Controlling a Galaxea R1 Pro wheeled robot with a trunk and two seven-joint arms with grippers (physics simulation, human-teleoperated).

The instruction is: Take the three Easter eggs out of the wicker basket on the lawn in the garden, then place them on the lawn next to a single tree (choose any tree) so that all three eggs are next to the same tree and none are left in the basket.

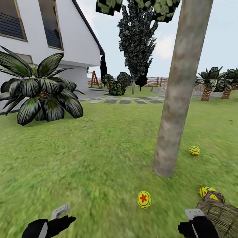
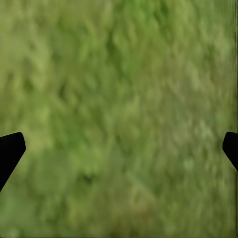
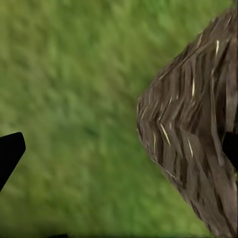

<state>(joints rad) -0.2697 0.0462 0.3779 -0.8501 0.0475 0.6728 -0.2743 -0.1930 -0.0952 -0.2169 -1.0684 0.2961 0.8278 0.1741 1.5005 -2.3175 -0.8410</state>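
The tree's grey-beige trunk (image 1: 175,99) rises from the lawn (image 1: 99,158) right of centre. One yellow Easter egg (image 1: 194,151) lies on the grass just right of the trunk's foot. A second egg (image 1: 144,199) lies in front of the trunk, closer to me. A third egg (image 1: 206,191) peeks over the wicker basket's (image 1: 220,215) braided rim at the lower right, and I cannot tell whether it is inside or behind. My left gripper (image 2: 119,148) hangs open over bare grass. My right gripper (image 3: 119,148) is open beside the basket's woven wall (image 3: 193,134), holding nothing.
A broad-leaved low palm (image 1: 39,89) stands at the left before a white house (image 1: 49,39). Stone paving slabs (image 1: 125,100), dark bushes (image 1: 117,86) and a dark conifer (image 1: 137,43) lie farther back. Short palms (image 1: 209,84) stand at the far right.
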